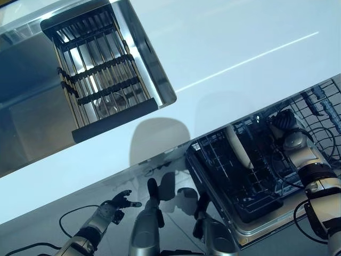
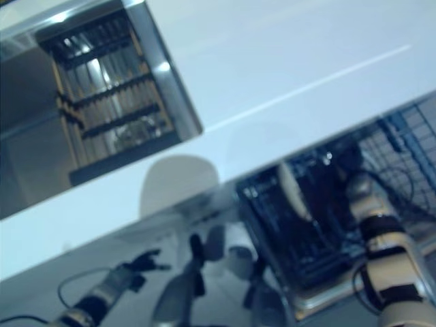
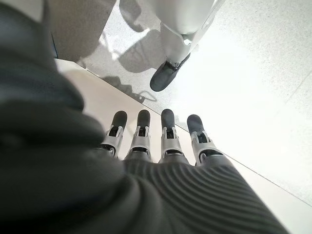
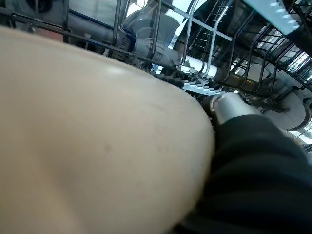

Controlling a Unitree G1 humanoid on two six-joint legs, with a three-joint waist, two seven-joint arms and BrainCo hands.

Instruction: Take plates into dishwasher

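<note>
A cream plate (image 1: 238, 147) stands on edge in the black lower rack (image 1: 259, 207) of the open dishwasher, below the counter's front edge. My right hand (image 1: 285, 124) reaches into that rack just to the right of the plate. In the right wrist view the plate (image 4: 97, 141) fills most of the picture and hides the front of the hand, so I cannot see whether it is gripped. My left hand (image 1: 120, 203) hangs low at the lower left, over the floor, open and empty, with its fingers (image 3: 168, 131) straight.
A white counter (image 1: 240, 48) crosses the view above the dishwasher. A steel sink (image 1: 32, 106) is set into it at the upper left, with a black-framed drying rack (image 1: 101, 69) lying across it. A wire upper rack (image 1: 322, 104) sticks out at the far right.
</note>
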